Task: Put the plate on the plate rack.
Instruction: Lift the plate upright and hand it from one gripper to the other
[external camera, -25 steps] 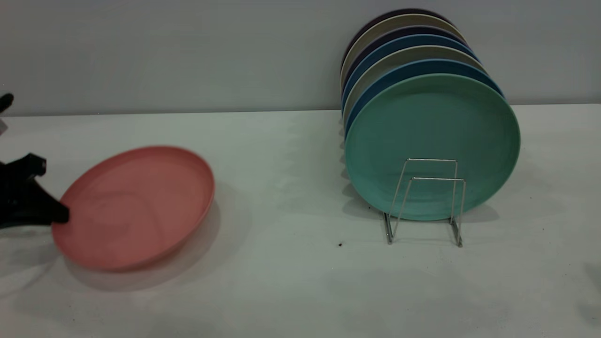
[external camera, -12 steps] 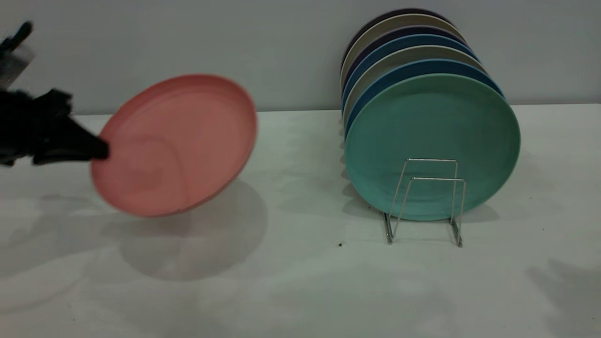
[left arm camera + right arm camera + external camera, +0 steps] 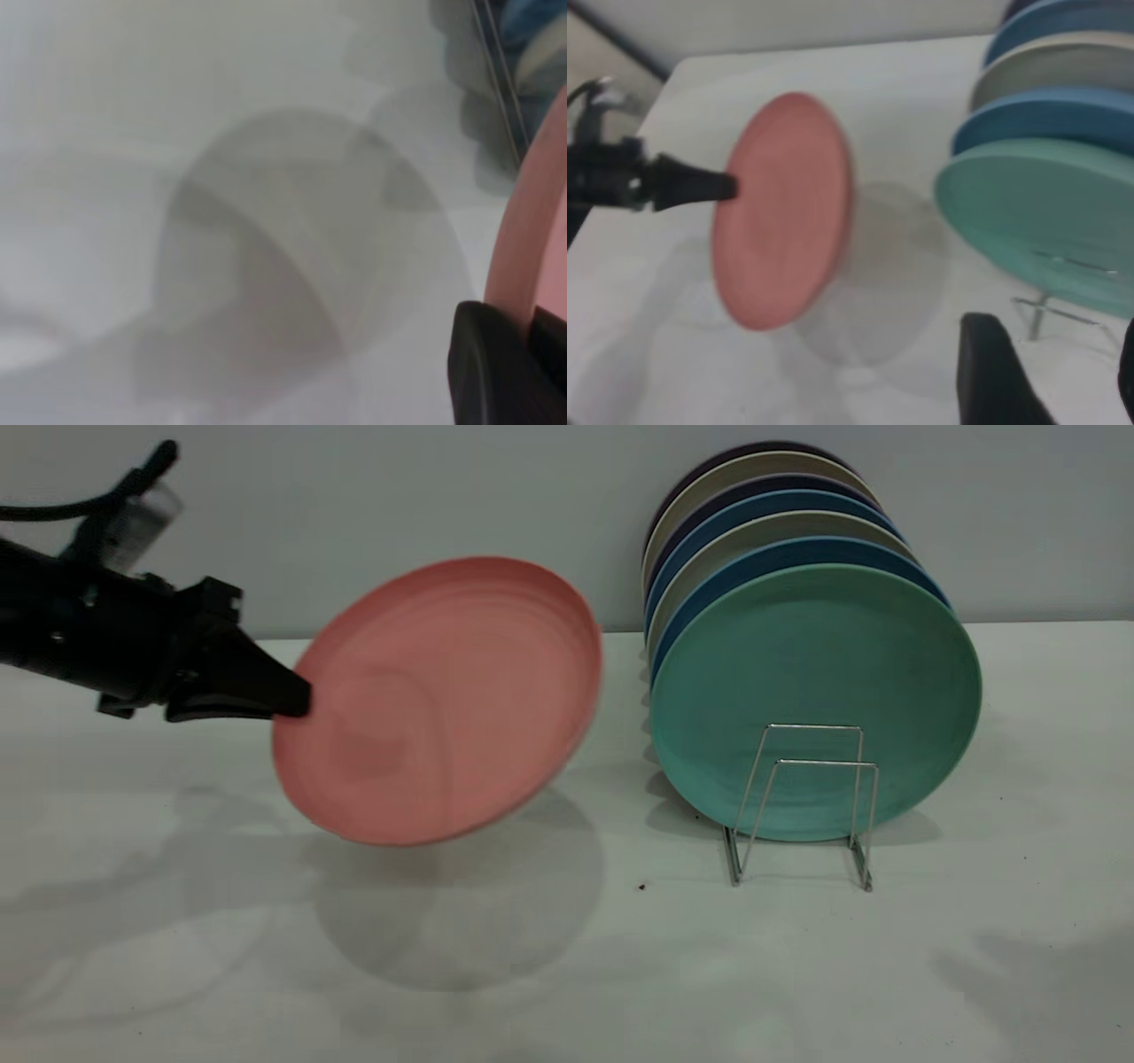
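Observation:
The salmon-pink plate (image 3: pixel 438 700) hangs in the air, tilted nearly upright, left of the plate rack (image 3: pixel 811 779). My left gripper (image 3: pixel 297 695) is shut on the plate's left rim. In the left wrist view the black fingers (image 3: pixel 487 372) clamp the pink rim (image 3: pixel 540 230). The right wrist view shows the plate (image 3: pixel 784 212), the left gripper (image 3: pixel 726 188) and the rack's front wire loops (image 3: pixel 1059 305). My right gripper (image 3: pixel 1059 381) is open and empty, high in front of the rack; it is out of the exterior view.
A mint-green plate (image 3: pixel 815 691) stands in the rack behind the two front loops, with several blue, beige and dark plates (image 3: pixel 762 522) behind it. A grey wall runs along the table's (image 3: pixel 532 957) far edge.
My left gripper has lifted the pink plate off the table and carried it up and to the right toward the rack. The plate now stands more upright.

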